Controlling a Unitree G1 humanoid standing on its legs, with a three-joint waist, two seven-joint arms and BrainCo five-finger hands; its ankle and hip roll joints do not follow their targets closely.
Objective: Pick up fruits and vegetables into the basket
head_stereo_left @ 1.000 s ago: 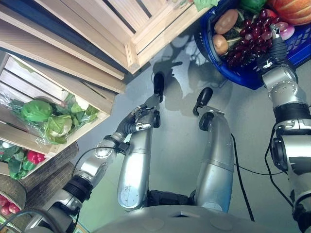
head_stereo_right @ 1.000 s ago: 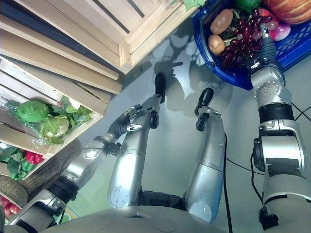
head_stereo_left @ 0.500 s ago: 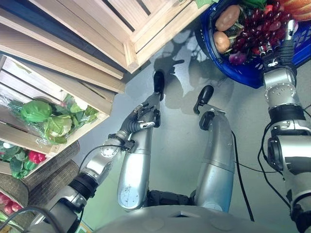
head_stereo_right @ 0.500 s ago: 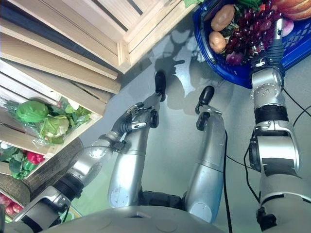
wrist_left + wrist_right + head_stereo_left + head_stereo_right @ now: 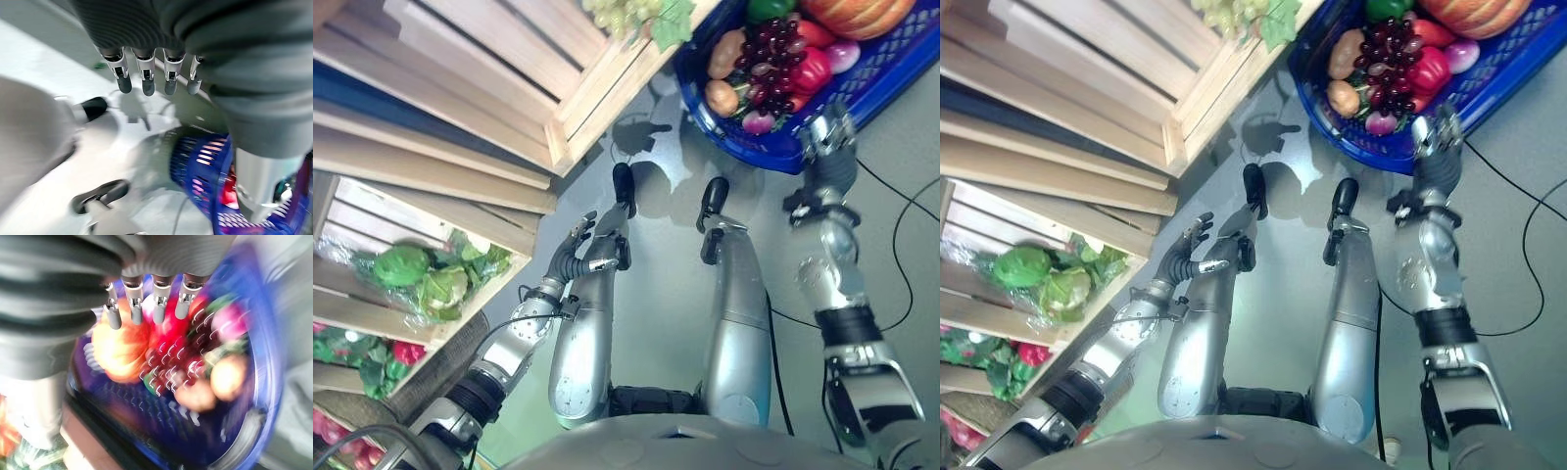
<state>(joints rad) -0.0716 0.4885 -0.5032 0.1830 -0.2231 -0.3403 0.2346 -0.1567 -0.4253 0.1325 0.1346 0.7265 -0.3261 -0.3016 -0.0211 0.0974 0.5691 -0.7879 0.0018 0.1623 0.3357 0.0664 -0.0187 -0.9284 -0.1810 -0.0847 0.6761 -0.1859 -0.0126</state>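
The blue basket (image 5: 773,157) stands on the grey floor at the upper right. It holds a bunch of dark grapes (image 5: 773,49), two potatoes (image 5: 724,54), a red pepper (image 5: 813,70), a purple onion (image 5: 844,54) and an orange pumpkin (image 5: 857,15). My right hand (image 5: 824,132) hovers just outside the basket's near rim, fingers (image 5: 156,308) straight and holding nothing. My left hand (image 5: 570,253) hangs low over the floor, fingers (image 5: 146,81) spread and empty, far from the basket.
Wooden crates (image 5: 558,108) line the left side. One holds green cabbages and lettuce (image 5: 421,279); a lower one holds red peppers (image 5: 401,352). Green grapes (image 5: 626,12) lie in the top crate beside the basket. Open floor lies between crates and basket.
My right hand has drawn back out of the basket to just outside its near rim. The right hand's fingers have spread. The camera has shifted, bringing more of the basket into view.
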